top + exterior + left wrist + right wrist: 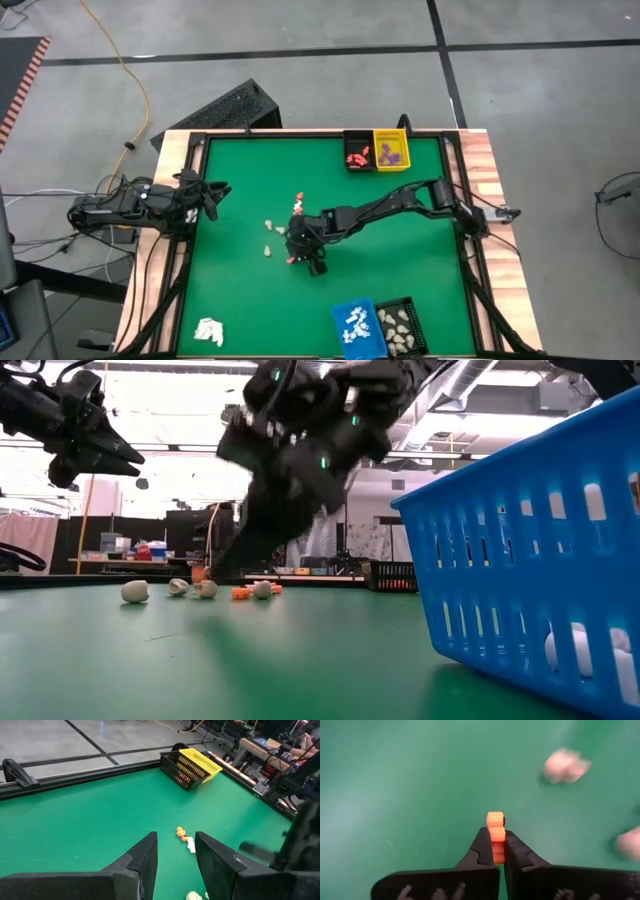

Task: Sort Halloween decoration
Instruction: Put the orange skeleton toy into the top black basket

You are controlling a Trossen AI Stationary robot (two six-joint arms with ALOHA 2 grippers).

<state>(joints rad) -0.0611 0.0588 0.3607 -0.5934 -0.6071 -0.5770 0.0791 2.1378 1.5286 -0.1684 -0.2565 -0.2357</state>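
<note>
At nine o'clock on the green table, my left gripper waits with fingers apart. Near centre, my right gripper is clamped on an orange piece, gripped at its lower half. Cream pieces lie just beside, toward nine o'clock. It looks light, rigid and slippery, so I'd pinch squarely across its middle.

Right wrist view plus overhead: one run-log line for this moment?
right gripper: shut on small orange figurine piece, mid-mat | left gripper: open, waiting at left edge | green felt mat: loose pieces remain
</note>
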